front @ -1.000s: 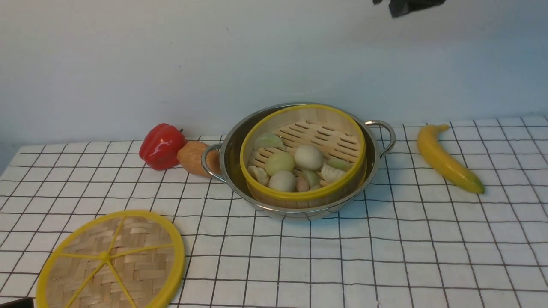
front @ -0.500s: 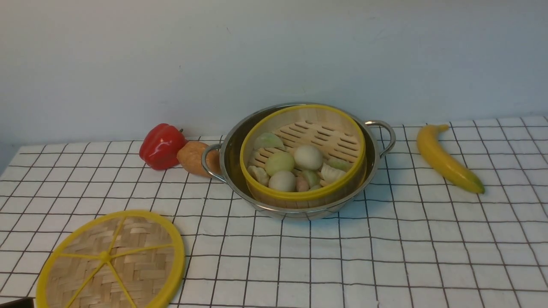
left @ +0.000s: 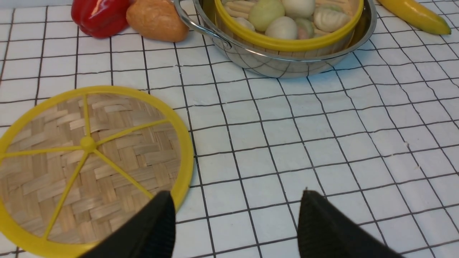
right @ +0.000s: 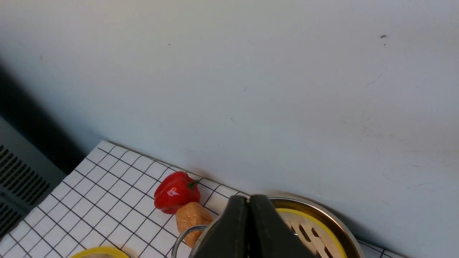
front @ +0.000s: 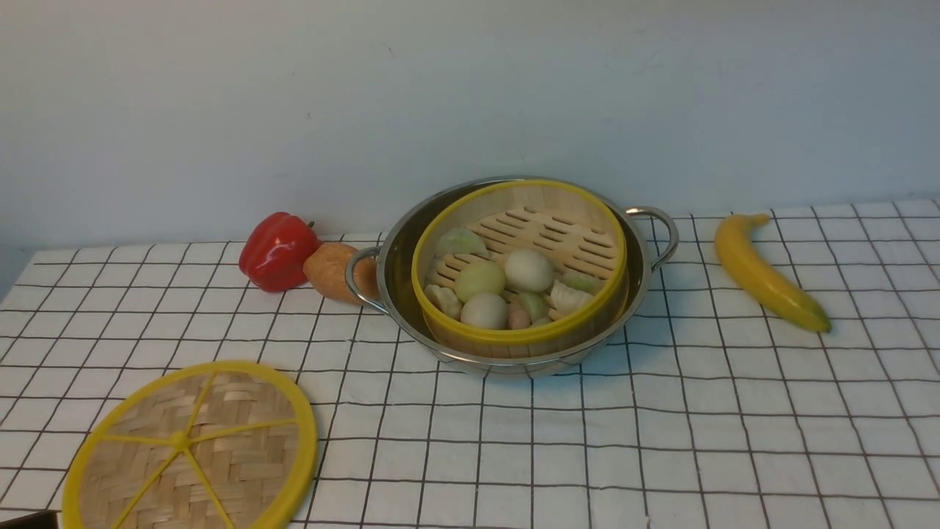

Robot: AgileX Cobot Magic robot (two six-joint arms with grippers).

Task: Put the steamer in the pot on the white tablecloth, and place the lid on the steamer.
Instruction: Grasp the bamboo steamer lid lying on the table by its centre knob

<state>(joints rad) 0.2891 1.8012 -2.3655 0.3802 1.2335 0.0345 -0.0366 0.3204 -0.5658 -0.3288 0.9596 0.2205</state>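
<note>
A red pepper [front: 277,251] and a tan lump [front: 330,272] are crowding the shiny pot [front: 507,365] on its left, and a banana [front: 764,275] is lying well to its right. The slatted steamer [front: 514,336] is sitting inside the pot on the white tablecloth [front: 734,426]. The woven lid [front: 191,448] is lying flat near the front-left edge. The left gripper [left: 235,193] is holding its jaws wide by the lid's rim, and the right gripper [right: 250,200] is starting to open its jaws.

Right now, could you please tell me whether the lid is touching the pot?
Apart. The front view shows bare white tablecloth between the lid and the pot.
</note>
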